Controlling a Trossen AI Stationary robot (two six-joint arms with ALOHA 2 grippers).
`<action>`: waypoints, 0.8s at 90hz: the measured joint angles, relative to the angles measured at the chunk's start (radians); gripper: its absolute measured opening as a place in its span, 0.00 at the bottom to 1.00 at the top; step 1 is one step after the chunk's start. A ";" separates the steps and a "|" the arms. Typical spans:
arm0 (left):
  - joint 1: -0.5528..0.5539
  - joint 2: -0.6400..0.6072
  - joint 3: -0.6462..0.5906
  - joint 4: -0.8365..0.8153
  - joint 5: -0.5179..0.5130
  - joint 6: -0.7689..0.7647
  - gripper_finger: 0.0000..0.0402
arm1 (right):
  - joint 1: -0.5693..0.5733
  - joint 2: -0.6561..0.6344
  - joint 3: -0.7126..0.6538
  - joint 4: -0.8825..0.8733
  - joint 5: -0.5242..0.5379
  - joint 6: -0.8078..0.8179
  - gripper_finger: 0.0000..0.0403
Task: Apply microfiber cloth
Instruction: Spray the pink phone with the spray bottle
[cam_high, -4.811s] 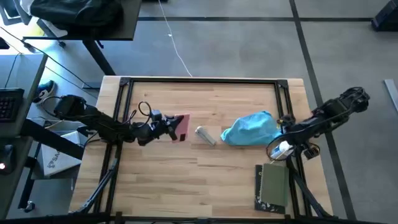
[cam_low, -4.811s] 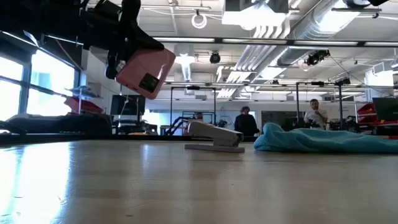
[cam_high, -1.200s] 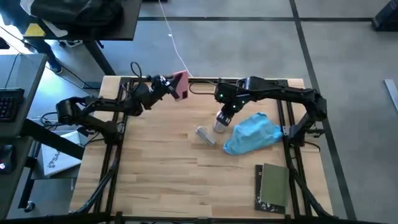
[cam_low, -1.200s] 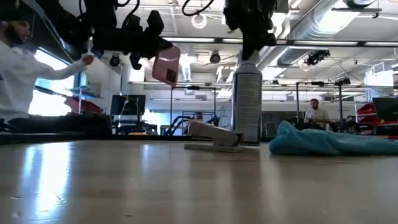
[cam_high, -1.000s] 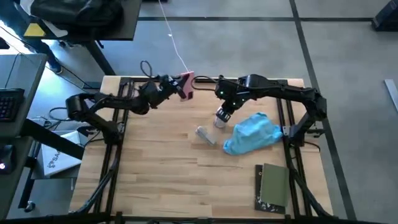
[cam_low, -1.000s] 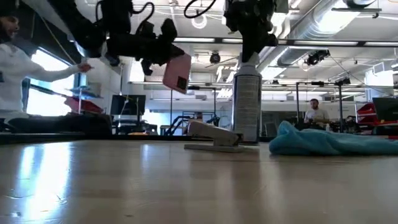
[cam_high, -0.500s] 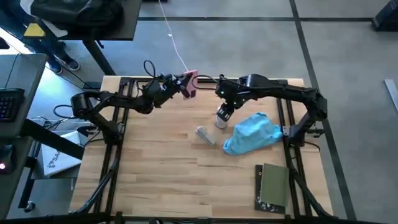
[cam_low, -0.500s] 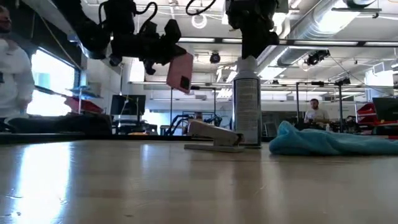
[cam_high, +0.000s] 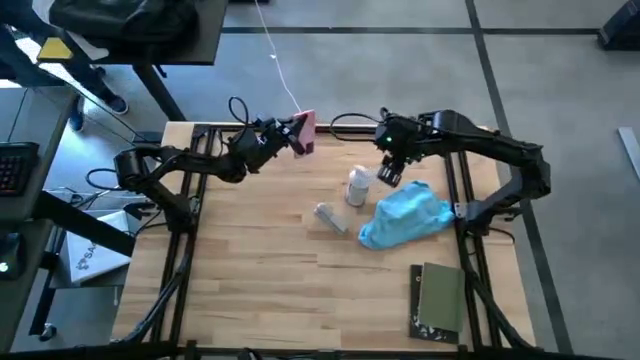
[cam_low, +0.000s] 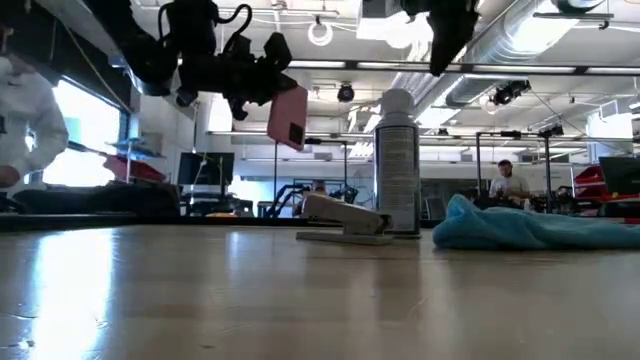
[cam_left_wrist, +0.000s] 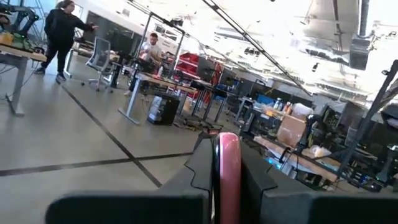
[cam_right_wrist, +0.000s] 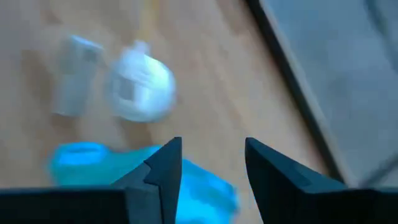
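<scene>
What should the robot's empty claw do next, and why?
Probably lower the right claw onto the microfiber cloth and pinch it. That claw is open and empty, hovering well above the cloth's edge beside the standing spray bottle, while the left claw holds the pink phone.

Spray bottle (cam_low: 398, 165) stands upright between stapler (cam_low: 342, 219) and microfiber cloth (cam_low: 535, 227)

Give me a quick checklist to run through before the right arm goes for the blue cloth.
1. Right gripper open and empty: ok.
2. Spray bottle let go and upright on the table: ok.
3. Blue cloth free, nothing lying on it: ok.
4. Right gripper above the cloth's far edge, beside the bottle: ok.
5. Left gripper holding the pink phone up at the far edge, out of the way: ok.
6. Grey stapler apart from the cloth: ok.
</scene>
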 joint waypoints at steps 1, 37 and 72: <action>0.000 0.000 0.000 0.000 -0.003 0.000 0.02 | -0.002 -0.002 -0.008 0.009 -0.005 -0.009 0.35; -0.005 0.025 0.000 0.027 -0.063 -0.037 0.02 | -0.043 -0.079 -0.383 0.467 -0.123 -0.293 0.35; -0.006 0.217 0.027 0.242 -0.037 -0.091 0.02 | -0.038 -0.086 -0.407 0.524 -0.260 -0.310 0.35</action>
